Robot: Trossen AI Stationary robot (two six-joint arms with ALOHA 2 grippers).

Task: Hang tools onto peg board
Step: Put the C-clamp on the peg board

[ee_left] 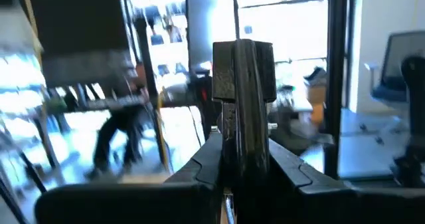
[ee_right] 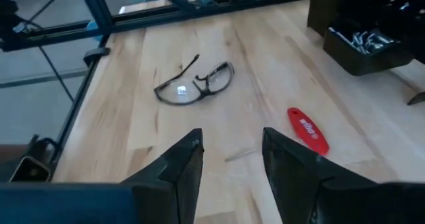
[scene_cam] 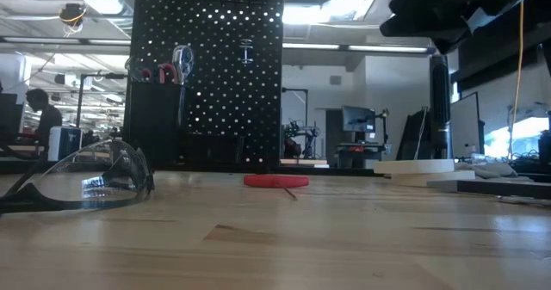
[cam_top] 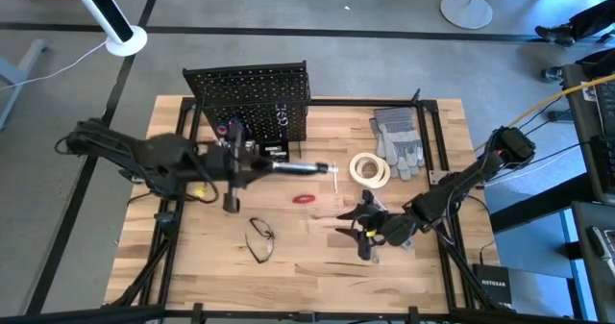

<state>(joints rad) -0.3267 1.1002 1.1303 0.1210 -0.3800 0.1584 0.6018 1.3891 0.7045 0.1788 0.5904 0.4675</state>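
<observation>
The pale wooden table (cam_top: 288,257) carries the upright black peg board (cam_top: 252,98) at its far edge, grey work gloves (cam_top: 397,138) and a white tape roll (cam_top: 369,169) nearby, a small red tool (cam_top: 304,199) mid-table, and safety glasses (cam_top: 259,238) toward the near edge.

A: Where's the peg board (cam_top: 252,103)?

B: Upright near the worktop's far edge, a black panel full of small holes, with small black bins (ee_right: 362,48) on its front. One bin holds small metal pieces.

A: And the silver bar level (cam_top: 306,168)?

B: Held level above the worktop just in front of the board, clamped in the left tool (cam_top: 258,166); its free end has a red section.

A: The rest?

B: Safety glasses (cam_top: 259,238) lie open toward the near edge. A flat red tool (cam_top: 304,199) lies mid-worktop. The white tape roll (cam_top: 369,169) lies flat toward the right edge.
</observation>
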